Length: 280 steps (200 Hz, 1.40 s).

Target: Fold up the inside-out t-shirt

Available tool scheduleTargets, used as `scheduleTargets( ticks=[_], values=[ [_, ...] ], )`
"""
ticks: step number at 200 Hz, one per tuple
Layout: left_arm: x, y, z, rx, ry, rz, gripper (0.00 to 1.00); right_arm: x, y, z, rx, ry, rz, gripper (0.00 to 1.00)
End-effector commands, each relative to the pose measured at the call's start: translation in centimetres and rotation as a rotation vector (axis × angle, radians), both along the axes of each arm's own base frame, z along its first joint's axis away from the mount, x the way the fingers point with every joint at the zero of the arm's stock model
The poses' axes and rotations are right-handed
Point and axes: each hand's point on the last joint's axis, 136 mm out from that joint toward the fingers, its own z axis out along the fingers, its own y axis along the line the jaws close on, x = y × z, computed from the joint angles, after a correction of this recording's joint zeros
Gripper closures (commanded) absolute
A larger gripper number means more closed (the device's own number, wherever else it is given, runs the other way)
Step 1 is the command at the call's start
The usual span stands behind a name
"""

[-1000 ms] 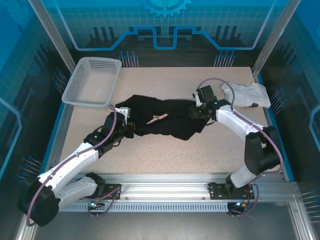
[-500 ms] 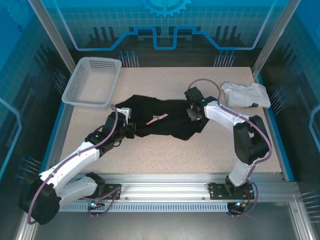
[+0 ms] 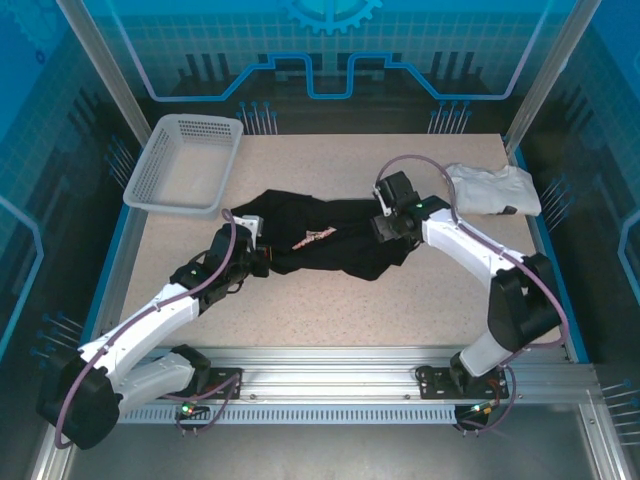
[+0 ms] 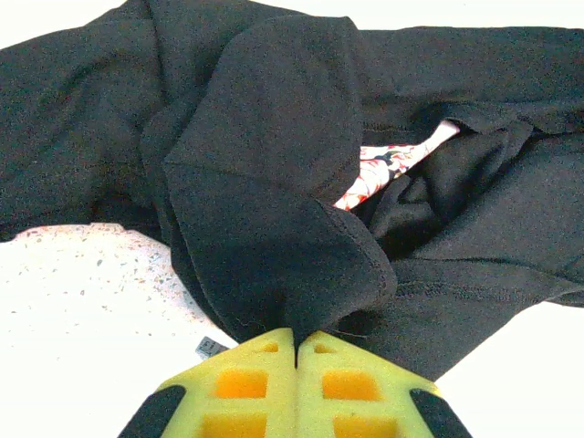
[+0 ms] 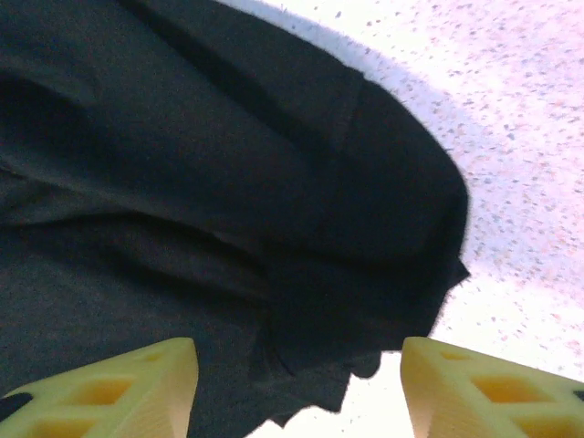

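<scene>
The inside-out t-shirt (image 3: 335, 240) lies crumpled and black across the middle of the table, with a pink-and-white patch (image 3: 313, 236) showing in its folds. My left gripper (image 3: 258, 262) is shut on a pinch of the shirt's left end; in the left wrist view the yellow fingertips (image 4: 297, 342) meet on a cone of black cloth (image 4: 265, 237). My right gripper (image 3: 386, 228) hovers over the shirt's right end. Its jaws (image 5: 297, 365) stand open, and a ragged edge of black cloth (image 5: 365, 274) lies under the gap, touching neither finger.
A grey mesh basket (image 3: 185, 165) sits at the back left corner. A white folded garment (image 3: 492, 188) lies at the back right, close to the right arm. Bare speckled tabletop (image 3: 330, 300) runs along the front of the shirt.
The right gripper's jaws have opened wider and its wrist shifted slightly left over the shirt's right end. The left gripper has stayed shut on the cloth without moving.
</scene>
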Motion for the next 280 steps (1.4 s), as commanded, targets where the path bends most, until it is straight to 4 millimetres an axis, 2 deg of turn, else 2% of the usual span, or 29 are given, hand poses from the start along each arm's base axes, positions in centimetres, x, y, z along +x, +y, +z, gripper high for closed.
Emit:
scheduleTargets(
  ticks=[1, 42, 59, 81, 97, 113, 123, 139, 147, 166, 169, 170, 187, 201, 222, 238, 250, 266, 280],
  values=[
    [0.3, -0.1, 0.6, -0.01, -0.018, -0.005, 0.96, 1.0, 1.1, -1.2, 0.006, 0.03, 0.027, 0.47],
    [0.3, -0.1, 0.6, -0.009, -0.018, -0.006, 0.96, 3.1, 1.3, -3.1, -0.017, 0.051, 0.014, 0.61],
    [0.3, 0.0, 0.6, -0.004, -0.019, -0.001, 0.96, 3.7, 1.3, -3.3, -0.029, 0.043, 0.015, 0.68],
    [0.3, 0.1, 0.6, -0.001, -0.022, 0.001, 0.96, 4.3, 1.6, -2.7, -0.016, 0.011, 0.025, 0.87],
    [0.5, 0.3, 0.9, -0.002, -0.03, 0.014, 0.96, 4.5, 1.7, -1.0, 0.005, -0.027, 0.032, 0.98],
    [0.7, 0.5, 1.8, -0.012, -0.054, 0.039, 1.0, 4.4, 1.5, 2.1, 0.056, -0.089, 0.038, 1.0],
    [1.0, 0.8, 3.1, -0.024, -0.085, 0.062, 1.0, 4.1, 1.3, 5.0, 0.114, -0.142, 0.044, 1.0],
    [1.4, 1.5, 6.1, -0.052, -0.157, 0.103, 1.0, 3.1, 0.9, 10.9, 0.283, -0.253, 0.054, 1.0],
    [1.6, 1.8, 8.2, -0.074, -0.209, 0.122, 1.0, 2.4, 0.6, 14.0, 0.379, -0.314, 0.058, 1.0],
    [1.7, 3.1, 14.0, -0.132, -0.353, 0.177, 1.0, 0.7, -0.9, 21.6, 0.554, -0.485, 0.045, 1.0],
    [1.7, 3.4, 15.2, -0.141, -0.379, 0.186, 1.0, 0.5, -1.1, 22.3, 0.569, -0.502, 0.043, 1.0],
    [1.7, 3.5, 15.5, -0.144, -0.386, 0.188, 1.0, 0.2, -1.2, 23.3, 0.585, -0.524, 0.048, 1.0],
    [1.0, 5.0, 21.8, -0.198, -0.528, 0.231, 1.0, -2.0, -2.7, 29.6, 0.666, -0.679, 0.042, 1.0],
    [-0.3, 5.8, 27.4, -0.244, -0.647, 0.233, 1.0, -4.7, -4.3, 35.0, 0.692, -0.824, 0.033, 1.0],
    [-3.4, 6.6, 34.8, -0.308, -0.805, 0.204, 1.0, -9.0, -6.3, 40.9, 0.694, -0.994, 0.018, 1.0],
    [-5.7, 7.4, 38.9, -0.331, -0.893, 0.191, 1.0, -12.0, -7.1, 43.6, 0.696, -1.064, 0.023, 1.0],
    [-6.6, 7.9, 40.7, -0.312, -0.933, 0.194, 1.0, -13.7, -7.4, 44.8, 0.696, -1.083, 0.032, 1.0],
    [-5.5, 8.7, 40.9, -0.239, -0.923, 0.252, 1.0, -14.1, -7.8, 45.0, 0.679, -1.08, 0.017, 1.0],
    [-2.7, 8.8, 39.3, -0.156, -0.871, 0.299, 1.0, -13.0, -8.1, 44.1, 0.657, -1.066, -0.016, 1.0]
  ],
)
